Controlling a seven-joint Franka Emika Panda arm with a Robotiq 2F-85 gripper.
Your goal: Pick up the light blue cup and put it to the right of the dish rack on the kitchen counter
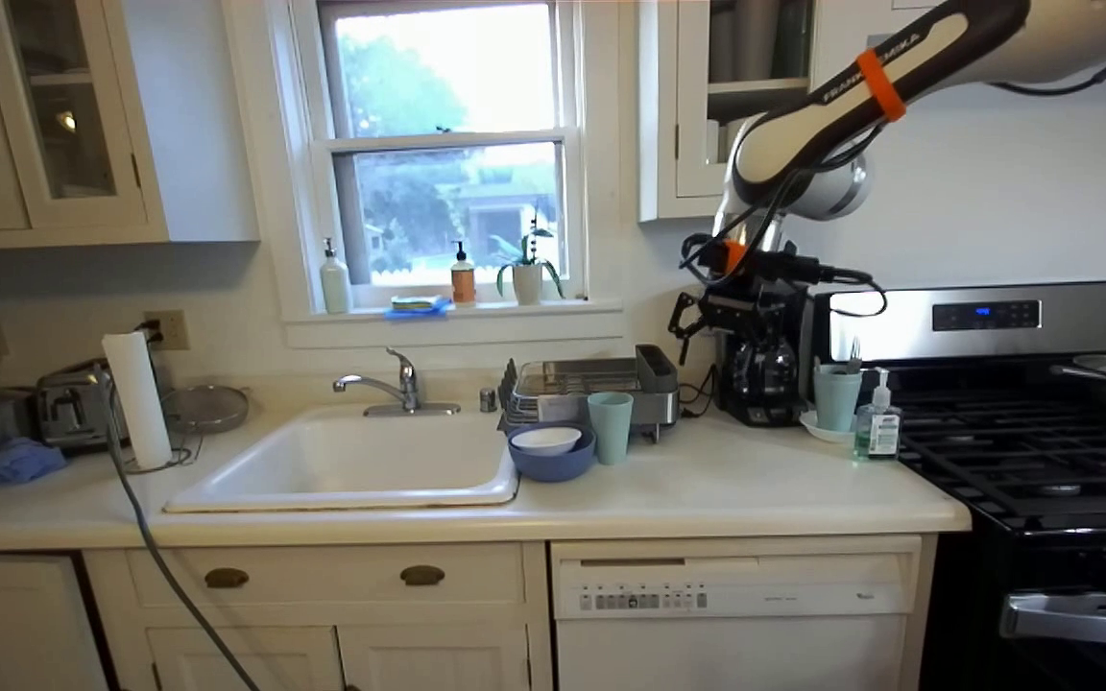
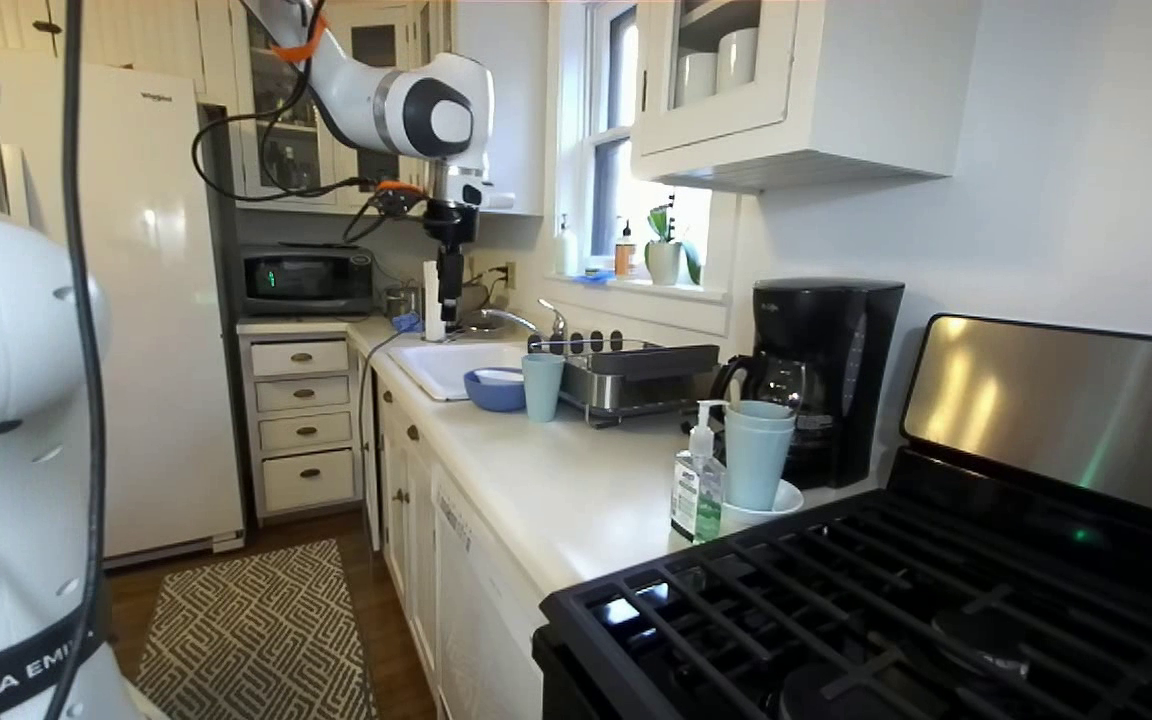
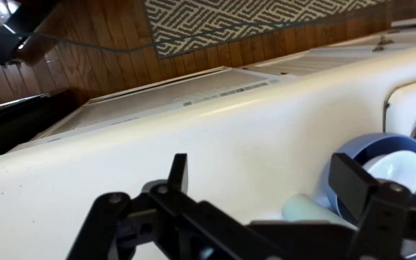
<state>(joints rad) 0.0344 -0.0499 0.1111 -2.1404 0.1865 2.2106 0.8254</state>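
Observation:
The light blue cup (image 1: 610, 428) stands upright on the kitchen counter (image 1: 755, 494), in front of the dish rack (image 1: 657, 389) and beside a blue bowl. Cup (image 2: 542, 387) and rack (image 2: 626, 390) show in both exterior views. In the wrist view the cup (image 3: 307, 208) is partly hidden behind the gripper body. My gripper (image 3: 261, 166) is open and empty, its fingers wide apart. In an exterior view the gripper (image 1: 721, 341) hangs above the counter, right of the rack and overlapping the coffee maker. It also shows side-on, high above the counter (image 2: 450, 300).
The blue bowl (image 1: 553, 464) holding a white bowl touches or nearly touches the cup. A black coffee maker (image 2: 826, 380), a similar pale blue cup with utensils (image 1: 837, 395) and a soap bottle (image 1: 878, 422) stand near the stove (image 1: 1023, 441). The white sink (image 1: 342, 494) lies left of the rack.

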